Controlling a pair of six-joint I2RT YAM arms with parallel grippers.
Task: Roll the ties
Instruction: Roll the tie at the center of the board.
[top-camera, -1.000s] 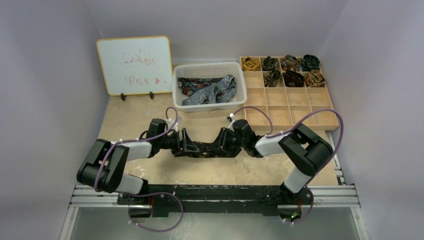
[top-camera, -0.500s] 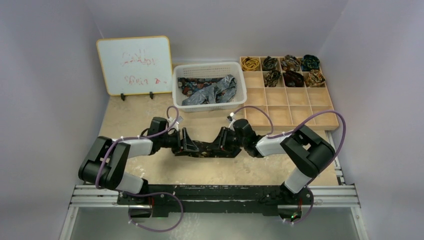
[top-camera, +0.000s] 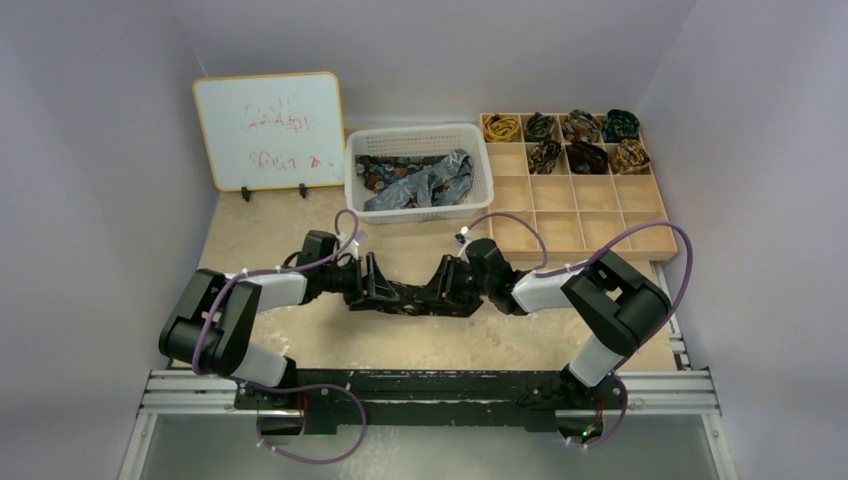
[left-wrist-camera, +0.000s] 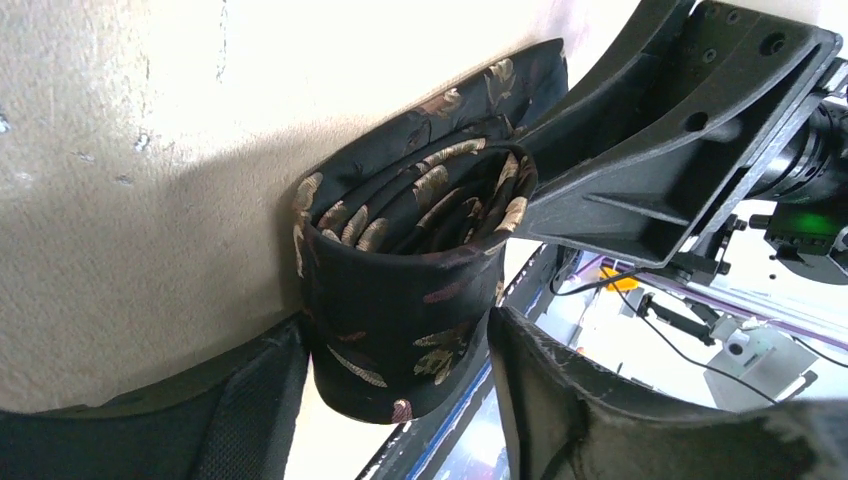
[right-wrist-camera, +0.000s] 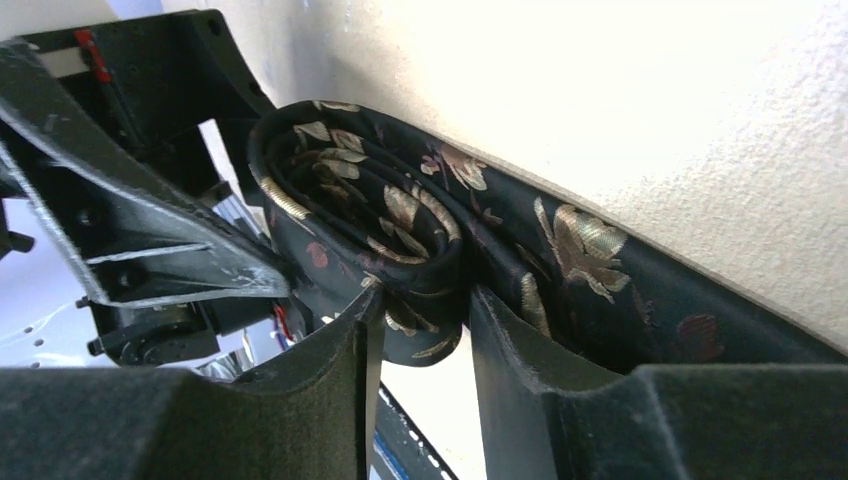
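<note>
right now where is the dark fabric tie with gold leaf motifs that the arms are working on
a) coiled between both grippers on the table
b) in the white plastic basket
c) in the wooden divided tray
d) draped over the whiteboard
a: the dark gold-leaf tie is a coil held between the fingers of the left gripper and the right gripper, against the beige table.

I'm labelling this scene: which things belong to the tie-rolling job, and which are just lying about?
Job:
- tie, partly rolled, held by left gripper and right gripper
- loose ties in basket
- rolled ties in tray

Lying about:
- whiteboard
- cables
</note>
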